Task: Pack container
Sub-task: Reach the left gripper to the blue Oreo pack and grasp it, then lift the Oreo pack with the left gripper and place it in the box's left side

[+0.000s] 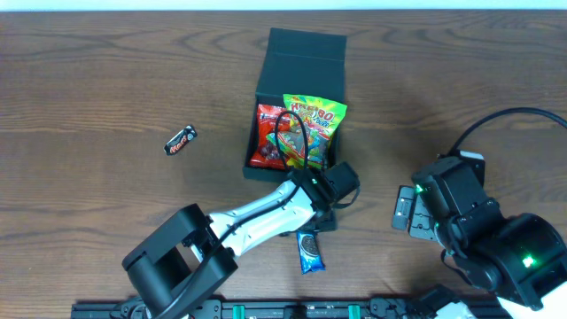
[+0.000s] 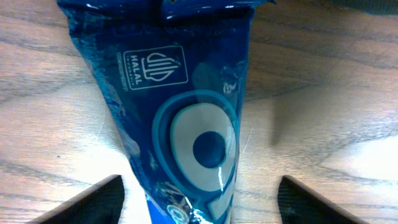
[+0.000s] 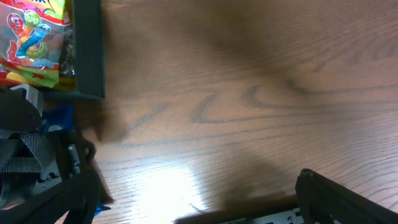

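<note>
Container: the dark teal container [image 1: 306, 62] sits open on the table [image 1: 106, 80], its flap lid folded back on the far side.
Already in the container: a red packet [image 1: 264, 142] and a green-yellow gummy packet [image 1: 317, 120] stand side by side and fill most of the opening.
Still outside the container: a blue biscuit packet [image 1: 309, 252] lies just off the near wall, and a small dark chocolate bar [image 1: 180, 139] lies well to the left.
Left gripper: the left gripper [image 2: 199, 200] hangs over the blue biscuit packet near the container's near wall. Its jaws stand apart on either side of the packet and are not clamped on it.
Right gripper: the right gripper [image 1: 403, 213] is spread wide and holds nothing, off to the container's right.
How the packet likely handles: light and glossy, so slick. The film is soft and crinkly, and the biscuits inside are probably brittle.
Where to grip: across the narrow width at mid-body, with gentle pressure. A crimped end is likely to fold or slip.
How the container likely handles: thin, card-like walls that are light and may slide if nudged, so lower the packet in from above.
Risk: little room is left inside, so the packet may catch on the near rim.
</note>
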